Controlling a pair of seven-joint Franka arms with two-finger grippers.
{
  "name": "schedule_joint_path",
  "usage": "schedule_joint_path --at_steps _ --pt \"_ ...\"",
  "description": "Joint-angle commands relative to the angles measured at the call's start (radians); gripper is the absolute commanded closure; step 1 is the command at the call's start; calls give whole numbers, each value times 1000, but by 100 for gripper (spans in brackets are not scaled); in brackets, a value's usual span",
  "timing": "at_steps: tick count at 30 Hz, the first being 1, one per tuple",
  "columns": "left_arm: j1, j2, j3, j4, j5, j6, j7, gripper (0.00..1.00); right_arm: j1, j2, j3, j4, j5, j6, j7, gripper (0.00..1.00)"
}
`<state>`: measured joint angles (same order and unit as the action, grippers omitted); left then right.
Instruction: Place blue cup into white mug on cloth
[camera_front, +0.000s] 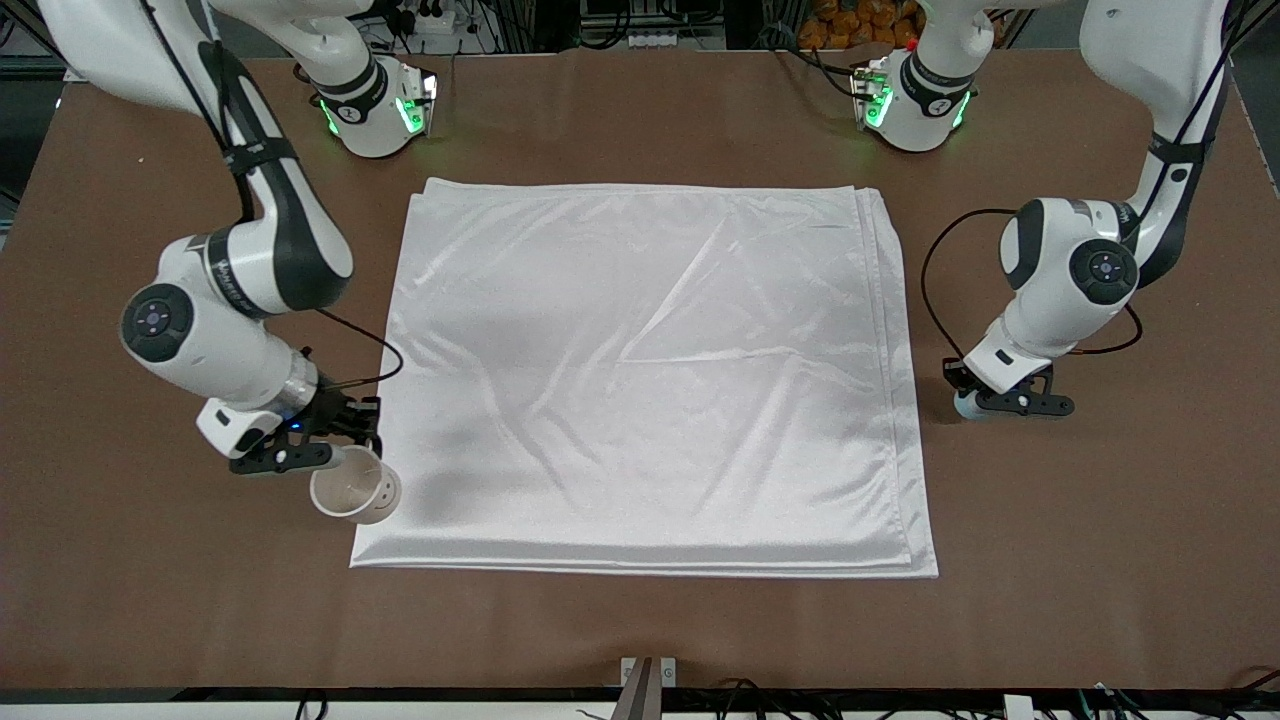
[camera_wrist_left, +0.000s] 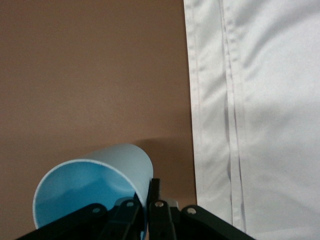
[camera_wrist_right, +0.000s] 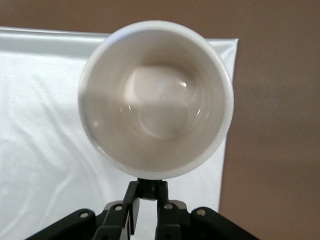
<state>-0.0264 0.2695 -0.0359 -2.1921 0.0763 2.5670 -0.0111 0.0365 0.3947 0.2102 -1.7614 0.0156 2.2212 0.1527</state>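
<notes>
The white cloth (camera_front: 650, 370) lies flat in the middle of the brown table. My right gripper (camera_front: 345, 452) is shut on the black handle (camera_wrist_right: 152, 186) of the white mug (camera_front: 355, 490). It holds the mug tilted over the cloth's corner that is nearest the front camera at the right arm's end. The right wrist view looks into the empty mug (camera_wrist_right: 156, 100) over the cloth (camera_wrist_right: 40, 130). My left gripper (camera_front: 985, 402) is shut on the wall of the blue cup (camera_front: 965, 405), low over the bare table beside the cloth's edge at the left arm's end. The left wrist view shows the cup (camera_wrist_left: 90, 185) tilted in the gripper (camera_wrist_left: 148, 200), beside the cloth (camera_wrist_left: 270, 110).
The brown table (camera_front: 1100, 520) has bare strips all round the cloth. The two arm bases with green lights (camera_front: 385, 100) (camera_front: 910, 100) stand along the edge farthest from the front camera. A small metal bracket (camera_front: 648, 672) sits at the nearest edge.
</notes>
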Motion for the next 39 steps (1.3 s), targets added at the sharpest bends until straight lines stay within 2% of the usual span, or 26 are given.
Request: schedule_joint_path --at_steps 1,8,13,18,28,39 --pt "10 -62 -2 35 20 -70 16 100 52 -19 49 -3 -11 -28 184 100" --pt "11 -104 -1 115 20 -192 16 100 167 -4 51 5 -31 -20 349 100" --pt "13 -137 -6 178 20 -306 16 100 249 42 51 6 -46 -8 453 100" --pt "13 -170 -9 215 20 -395 16 100 329 101 51 25 -98 38 583 100" --pt "13 -248 -12 218 20 -462 17 100 445 262 51 178 -203 54 800 100" --pt "5 -256 -13 218 17 -462 16 100 488 329 47 252 -206 66 834 100"
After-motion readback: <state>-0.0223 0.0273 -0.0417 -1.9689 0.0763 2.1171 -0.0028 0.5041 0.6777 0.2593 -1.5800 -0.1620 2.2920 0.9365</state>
